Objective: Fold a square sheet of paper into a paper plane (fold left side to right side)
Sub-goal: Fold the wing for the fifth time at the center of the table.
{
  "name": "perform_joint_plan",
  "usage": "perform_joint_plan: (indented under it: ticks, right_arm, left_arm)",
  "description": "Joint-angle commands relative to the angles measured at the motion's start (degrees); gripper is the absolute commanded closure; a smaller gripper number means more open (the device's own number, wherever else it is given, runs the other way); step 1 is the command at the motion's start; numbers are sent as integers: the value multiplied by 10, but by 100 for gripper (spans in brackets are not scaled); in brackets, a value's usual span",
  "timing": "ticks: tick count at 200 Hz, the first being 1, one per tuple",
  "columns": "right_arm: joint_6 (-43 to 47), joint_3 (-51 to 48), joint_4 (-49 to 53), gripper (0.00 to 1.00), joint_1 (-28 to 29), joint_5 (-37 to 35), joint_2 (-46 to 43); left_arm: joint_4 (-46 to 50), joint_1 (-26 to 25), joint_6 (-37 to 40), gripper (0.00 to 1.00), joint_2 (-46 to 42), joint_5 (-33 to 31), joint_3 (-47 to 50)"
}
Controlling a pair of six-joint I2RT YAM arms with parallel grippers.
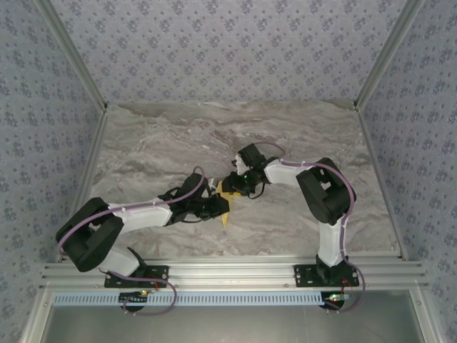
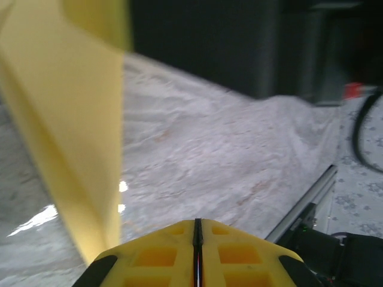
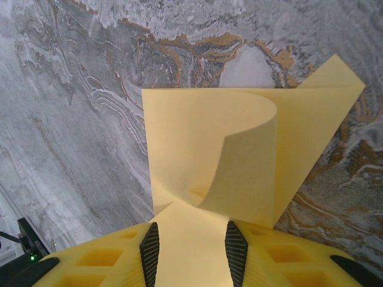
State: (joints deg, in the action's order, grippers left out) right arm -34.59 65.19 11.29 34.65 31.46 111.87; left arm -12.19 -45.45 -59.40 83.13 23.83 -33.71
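The square sheet of paper [image 3: 209, 137] is plain yellow and lies on the marble table, with one side curled up and over in a soft roll. My right gripper [image 3: 192, 230] stands open over its near edge, and the paper's face shows between the two ribbed pads [image 3: 149, 251]. From above, the sheet [image 1: 226, 214] sits between both grippers at the table's middle. My left gripper [image 2: 198, 222] is shut with nothing in it, and the raised sheet [image 2: 72, 119] stands blurred to its left. The paper plane is not finished yet.
The grey marble tabletop [image 1: 164, 143] stretches behind and to both sides of the arms. An aluminium rail [image 1: 228, 271] runs along the near edge and patterned walls [image 1: 43, 107] enclose the table. The right arm [image 1: 321, 193] bends in from the right.
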Motion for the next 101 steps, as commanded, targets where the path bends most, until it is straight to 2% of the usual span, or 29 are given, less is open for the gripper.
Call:
perform_joint_plan:
  ticks: [1, 50, 101]
  right_arm:
    - [13, -13, 75, 59, -5, -54, 39]
    - [13, -13, 77, 59, -4, -54, 40]
    - [15, -13, 80, 59, -4, -54, 40]
  left_arm:
    - [9, -3, 12, 91, 10, 21, -6]
    - [-18, -16, 11, 90, 52, 49, -26]
    - [4, -26, 12, 90, 68, 27, -22]
